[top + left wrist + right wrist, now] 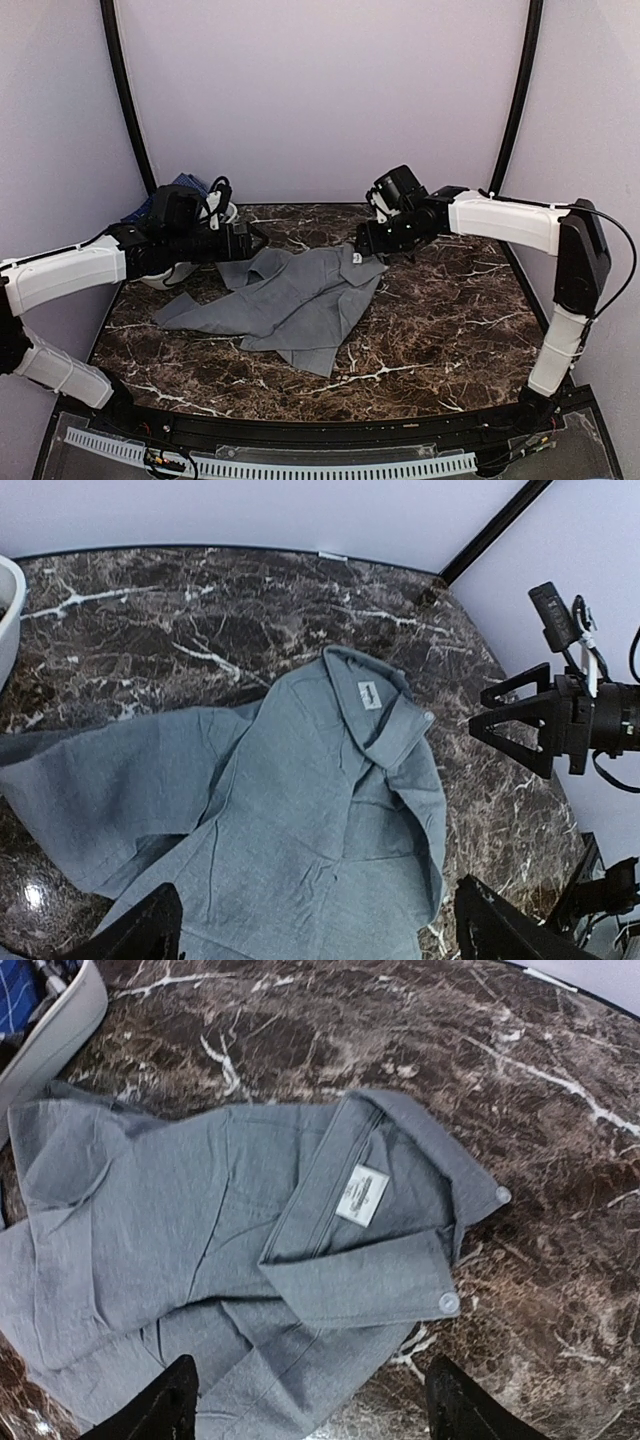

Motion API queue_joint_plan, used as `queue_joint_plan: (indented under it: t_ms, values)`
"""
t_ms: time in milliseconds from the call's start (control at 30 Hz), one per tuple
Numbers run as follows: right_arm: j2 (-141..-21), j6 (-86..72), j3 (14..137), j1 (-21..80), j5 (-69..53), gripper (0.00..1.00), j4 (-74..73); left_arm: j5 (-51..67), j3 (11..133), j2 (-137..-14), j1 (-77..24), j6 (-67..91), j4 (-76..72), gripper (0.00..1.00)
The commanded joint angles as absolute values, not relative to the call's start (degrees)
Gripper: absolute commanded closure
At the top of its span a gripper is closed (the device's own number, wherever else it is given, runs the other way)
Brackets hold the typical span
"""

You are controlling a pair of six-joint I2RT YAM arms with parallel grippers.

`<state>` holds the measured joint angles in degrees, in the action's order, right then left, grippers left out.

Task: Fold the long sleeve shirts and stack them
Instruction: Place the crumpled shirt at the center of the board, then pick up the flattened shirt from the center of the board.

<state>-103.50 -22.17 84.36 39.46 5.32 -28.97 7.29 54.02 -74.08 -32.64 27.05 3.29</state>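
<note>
Grey shirt lies loose and rumpled on the marble table, not folded yet. Its collar end points at the right claw and the wider body end trails toward the left claw.

Right claw: jaws apart, nothing in them, hovering just over the collar end. In its wrist view the collar with its white label sits directly below and slightly ahead of the fingers. From the left wrist view, the right claw hangs past the collar, clear of the cloth.

Left claw: jaws wide apart and empty, above the other side of the shirt. The shirt body fills the space under and ahead of it, with the collar at the far end.

Why so, my guess: the claws sit at opposite ends so each can take a side and spread the shirt flat. The collar flap is turned over and one side is doubled under itself, so it needs flattening before any fold.

Plaid shirt sits in the white basket, beside and behind the left claw and well apart from the right claw. It is probably waiting its turn. No stack started, so the task looks early.
</note>
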Motion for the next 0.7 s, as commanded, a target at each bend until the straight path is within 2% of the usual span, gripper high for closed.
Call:
queue_joint_plan:
  t_ms: [0,233,500,667]
  values:
    - [-99.4,-25.9,76.3,43.1,4.9,0.24,-24.2,4.2,54.7,-78.4,-34.5,28.1,11.0,0.08]
    - [-97.7,-31.8,67.7,50.1,7.0,0.24,-21.9,-2.9,60.7,-90.3,-37.5,28.1,17.3,0.10]
    - [-96.3,-37.7,60.1,52.1,7.0,0.22,-17.3,-6.1,71.4,-103.2,-37.8,25.9,18.6,0.10]
    - [-96.2,-39.2,58.2,52.1,7.0,0.22,-15.6,-7.6,76.4,-106.1,-38.7,26.3,21.2,0.18]
